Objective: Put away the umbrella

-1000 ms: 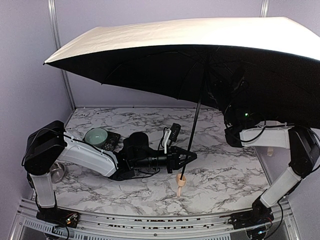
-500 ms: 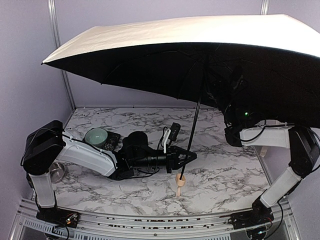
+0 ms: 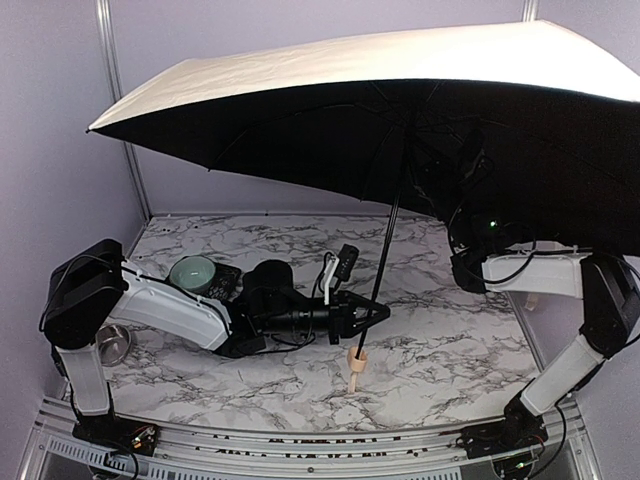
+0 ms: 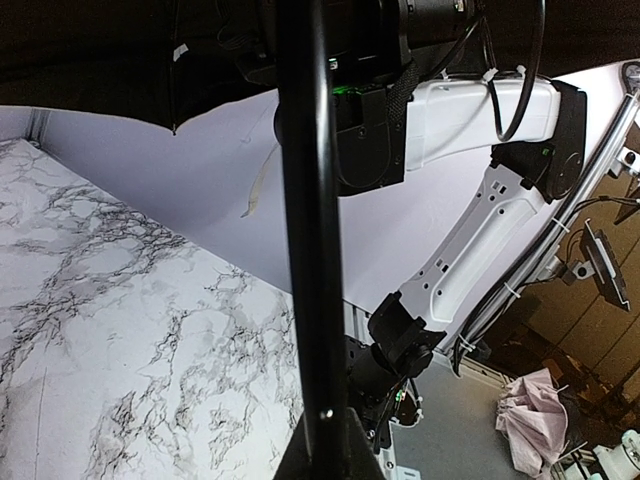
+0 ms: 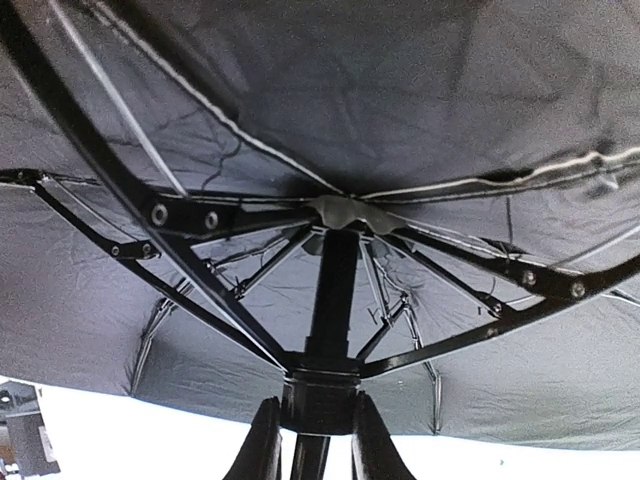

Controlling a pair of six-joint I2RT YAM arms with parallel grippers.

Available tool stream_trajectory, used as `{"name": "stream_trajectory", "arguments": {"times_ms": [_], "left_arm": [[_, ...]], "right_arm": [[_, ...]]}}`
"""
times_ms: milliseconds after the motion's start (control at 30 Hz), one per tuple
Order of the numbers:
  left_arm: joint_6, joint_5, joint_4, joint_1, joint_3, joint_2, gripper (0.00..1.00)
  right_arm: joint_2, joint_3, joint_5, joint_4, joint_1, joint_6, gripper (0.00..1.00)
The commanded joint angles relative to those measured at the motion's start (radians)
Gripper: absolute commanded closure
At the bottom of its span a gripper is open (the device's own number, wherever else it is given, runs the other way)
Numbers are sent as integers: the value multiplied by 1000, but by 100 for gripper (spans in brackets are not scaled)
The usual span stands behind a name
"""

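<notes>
Item, one umbrella (image 3: pixel 330 75), standing open over my marble table (image 3: pixel 450 350). Nearest me, at lower centre of the overhead frame, I log its small tan handle (image 3: pixel 357 366), low over the table; whether it touches the surface I cannot tell. From it the thin black shaft (image 3: pixel 386 255) climbs, leaning slightly right. Just above the handle my left claw (image 3: pixel 374 314) reaches in level from the left and is pinched onto the shaft; its wrist view shows the shaft passing straight up from between the tips. Behind the left arm, at middle left, one pale green bowl (image 3: pixel 192 271) sits on the table. At the right, my right arm rises from its base and folds in under the cover. Its claw (image 5: pixel 320 445) shows in its own wrist view with both fingers (image 5: pixel 265 445) pressed against the black collar (image 5: pixel 322 395) where the ribs meet the shaft. Farthest and highest, the cover spans the upper frame, cream outside, black lining (image 5: pixel 420 90) beneath, tilted down to the left.
</notes>
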Motion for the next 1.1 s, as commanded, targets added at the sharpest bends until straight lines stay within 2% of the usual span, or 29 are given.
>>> {"name": "stream_trajectory", "arguments": {"times_ms": [0,100,233,300,433,500,567,800,1000,1067], "left_arm": [[52,13,108,14,30,-82,100],[53,49,90,13,51,-82,100],[143,-14,30,18,39,-152,100],[186,-39,-50,18,55,-174,100],[178,-28,-57,9,67,-166,100],[181,-32,-57,3,64,-161,100],[177,-39,-55,1,57,-159,100],[181,-45,-52,-1,51,-155,100],[179,-49,-52,-2,49,-152,100],[180,-50,-52,-1,47,-152,100]], "right_arm": [[-23,9,-83,-75,5,-73,100],[-38,-7,-98,-111,4,-129,100],[-92,0,-162,-330,4,-284,100],[-99,-30,-146,-329,3,-293,100],[-86,-42,-154,-298,0,-285,99],[-89,-50,-160,-260,0,-285,85],[-104,-53,-156,-258,-3,-298,77],[-148,-65,-138,-267,-3,-320,69],[-166,-92,-114,-251,-3,-316,74],[-168,-95,-105,-249,-4,-311,80]]}}
